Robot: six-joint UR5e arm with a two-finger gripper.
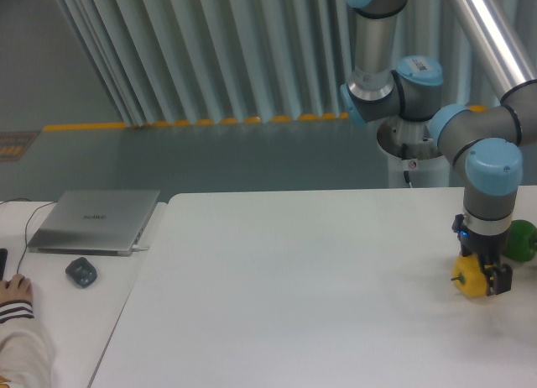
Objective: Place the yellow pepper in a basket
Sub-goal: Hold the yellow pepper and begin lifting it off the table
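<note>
Yellow pepper (471, 280) at far right of white desk (294, 287), stem pointing left, w/ gripper (488, 275) above it; jaws open, not yet gripping pepper. Green pepper (521, 239) just behind. Step: approach stage, by the look. Next move needs a clean grasp and lift, then carry to basket; no basket in view.

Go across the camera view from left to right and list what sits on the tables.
Person's hand → computer mouse → closed laptop → yellow pepper, at the gripper → green pepper.
</note>
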